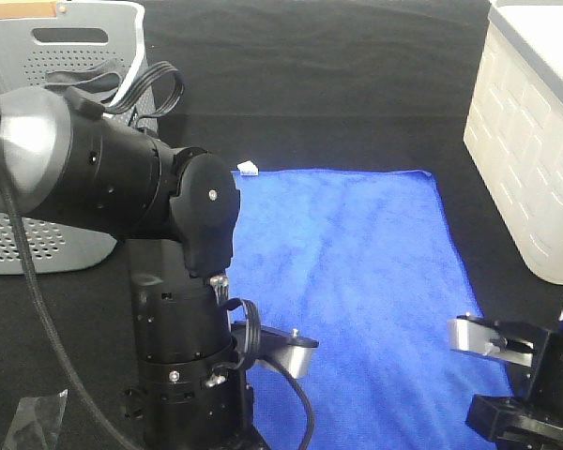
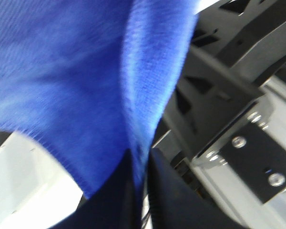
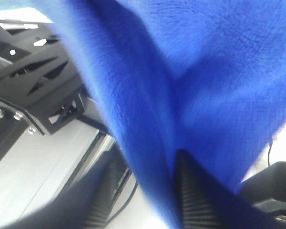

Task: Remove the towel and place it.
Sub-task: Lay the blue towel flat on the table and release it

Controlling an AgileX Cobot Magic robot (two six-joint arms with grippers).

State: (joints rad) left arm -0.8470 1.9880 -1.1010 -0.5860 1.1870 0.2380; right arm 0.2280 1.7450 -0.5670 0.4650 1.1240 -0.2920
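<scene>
The royal-blue towel (image 1: 357, 281) lies spread on the black table, with its small white tag (image 1: 248, 169) at the far left corner. Its near edge runs out of the exterior view between my two arms. In the left wrist view my left gripper (image 2: 144, 179) is shut on a fold of the towel (image 2: 86, 71), which hangs up between the dark fingers (image 2: 174, 205). In the right wrist view my right gripper (image 3: 169, 191) is shut on another fold of the towel (image 3: 214, 71). Neither gripper's tips show in the exterior view.
A grey perforated basket (image 1: 38, 141) stands at the back left, behind my left arm (image 1: 169, 234). A white lattice crate (image 1: 535, 141) stands along the right side. A bit of clear plastic (image 1: 33, 417) lies at the front left.
</scene>
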